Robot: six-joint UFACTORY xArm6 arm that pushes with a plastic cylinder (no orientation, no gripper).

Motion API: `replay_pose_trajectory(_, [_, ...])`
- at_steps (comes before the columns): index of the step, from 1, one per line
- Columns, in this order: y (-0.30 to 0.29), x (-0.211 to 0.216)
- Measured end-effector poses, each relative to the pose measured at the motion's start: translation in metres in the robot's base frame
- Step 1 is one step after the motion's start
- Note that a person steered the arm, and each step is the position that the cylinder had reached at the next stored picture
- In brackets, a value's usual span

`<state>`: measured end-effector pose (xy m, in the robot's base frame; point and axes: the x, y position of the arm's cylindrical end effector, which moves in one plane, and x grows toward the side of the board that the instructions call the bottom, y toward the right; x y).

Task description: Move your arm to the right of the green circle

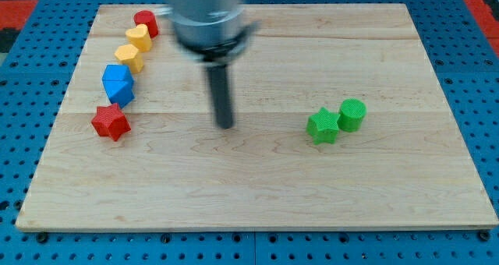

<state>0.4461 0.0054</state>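
Green circle (352, 114) sits at 3 o'clock on the wooden board (257, 195), touching the green star (323, 126) at its 8 o'clock. No readable writing anywhere. Red star (111, 122) lies at 9 o'clock; two blue blocks (118, 83), two yellow blocks (129, 57) (139, 37) and a red block (146, 22) run toward 11. My tip (224, 125), rod only, no claw, touches nothing, well apart at 9 o'clock of both greens.

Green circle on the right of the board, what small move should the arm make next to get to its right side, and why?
Probably slide my tip toward the view's right along a line slightly below the blocks. It sits near the board's middle, well left of the green star, which touches the green circle on its left. A straight path would push the star, so skirting below them seems safer.
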Motion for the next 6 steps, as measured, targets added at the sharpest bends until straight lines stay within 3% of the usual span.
replay_pose_trajectory(1, [0.083,-0.031])
replay_pose_trajectory(2, [0.151,-0.028])
replay_pose_trajectory(3, [0.180,-0.017])
replay_pose_trajectory(4, [0.181,0.007])
replay_pose_trajectory(6, [0.119,0.014])
